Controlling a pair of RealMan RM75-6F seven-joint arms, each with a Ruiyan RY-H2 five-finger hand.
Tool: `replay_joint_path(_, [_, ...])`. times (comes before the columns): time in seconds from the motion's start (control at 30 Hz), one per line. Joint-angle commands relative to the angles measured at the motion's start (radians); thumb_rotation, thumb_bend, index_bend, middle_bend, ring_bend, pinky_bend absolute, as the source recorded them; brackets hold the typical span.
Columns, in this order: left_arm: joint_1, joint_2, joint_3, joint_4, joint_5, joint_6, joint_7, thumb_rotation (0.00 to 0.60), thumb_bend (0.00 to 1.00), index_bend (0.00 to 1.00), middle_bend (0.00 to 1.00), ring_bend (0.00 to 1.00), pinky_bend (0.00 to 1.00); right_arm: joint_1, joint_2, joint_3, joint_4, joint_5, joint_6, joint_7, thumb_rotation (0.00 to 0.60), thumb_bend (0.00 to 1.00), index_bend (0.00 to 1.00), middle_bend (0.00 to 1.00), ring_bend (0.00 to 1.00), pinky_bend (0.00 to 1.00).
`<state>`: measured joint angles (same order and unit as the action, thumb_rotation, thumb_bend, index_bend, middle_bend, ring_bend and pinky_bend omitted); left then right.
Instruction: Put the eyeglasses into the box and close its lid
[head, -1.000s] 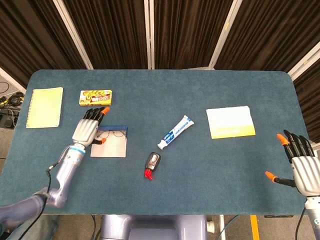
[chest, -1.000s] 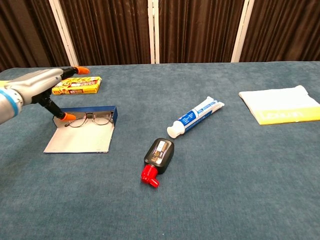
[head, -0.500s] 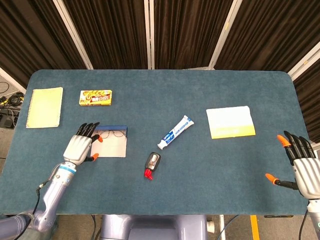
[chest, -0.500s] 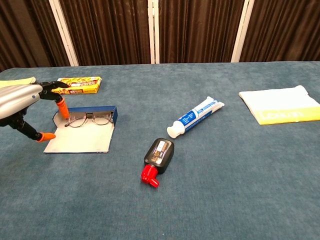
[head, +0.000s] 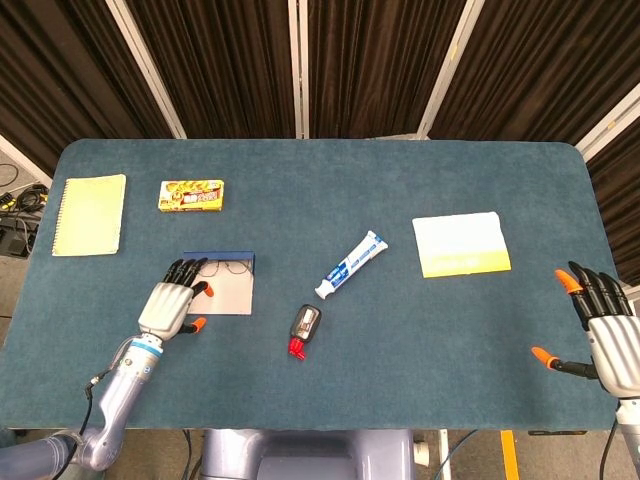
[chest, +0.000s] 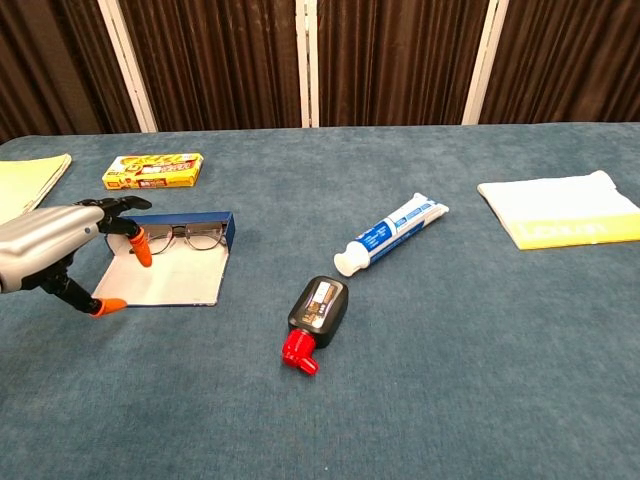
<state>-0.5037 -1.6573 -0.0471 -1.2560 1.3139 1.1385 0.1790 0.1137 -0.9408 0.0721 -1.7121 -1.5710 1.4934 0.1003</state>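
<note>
The box (head: 228, 292) lies open left of centre, with a low blue wall (chest: 190, 225) at its far side and a pale flap (chest: 165, 286) flat on the table toward me. The wire-framed eyeglasses (head: 227, 267) (chest: 186, 237) rest against the blue wall. My left hand (head: 172, 305) (chest: 55, 256) hovers at the flap's near left corner with its fingers spread and holds nothing. One orange fingertip (chest: 108, 306) sits by that corner. My right hand (head: 606, 336) is far off at the table's right near edge, fingers apart and empty; only the head view shows it.
A toothpaste tube (head: 352, 263) (chest: 392, 233) and a black bottle with a red cap (head: 304, 330) (chest: 315, 318) lie right of the box. A yellow snack packet (head: 192, 195) and a yellow notepad (head: 90, 213) sit behind the left hand. A white-and-yellow folded cloth (head: 461, 244) lies at the right.
My left hand has drawn back toward me, from over the box's left end by the eyeglasses to the flap's near left corner. The eyeglasses stay in the box. The right hand has hardly moved.
</note>
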Motion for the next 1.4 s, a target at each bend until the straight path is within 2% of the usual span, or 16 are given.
replay_joint_path(0.03, [-0.002,-0.032,-0.006,0.043,0.009,-0.006,-0.029,0.6,0.26,0.38,0.0,0.0,0.0,0.001,-0.001,-0.001,0.0,0.0,-0.002,-0.004,0.6,0.0,0.01,0.0,0.0,0.0])
replay_joint_path(0.97, [-0.019,-0.143,-0.036,0.206,0.011,-0.062,-0.078,0.6,0.27,0.38,0.0,0.0,0.0,0.004,-0.005,0.001,0.003,0.006,-0.008,-0.007,0.6,0.0,0.01,0.0,0.0,0.0])
replay_joint_path(1.2, [-0.017,-0.143,-0.035,0.215,0.023,-0.064,-0.096,0.6,0.47,0.39,0.0,0.0,0.0,0.005,-0.006,0.001,0.004,0.006,-0.008,-0.008,0.6,0.0,0.01,0.0,0.0,0.0])
replay_joint_path(1.4, [-0.016,-0.135,-0.04,0.207,0.028,-0.058,-0.092,0.6,0.57,0.4,0.0,0.0,0.0,0.005,-0.006,0.001,0.004,0.006,-0.009,-0.007,0.6,0.0,0.01,0.0,0.0,0.0])
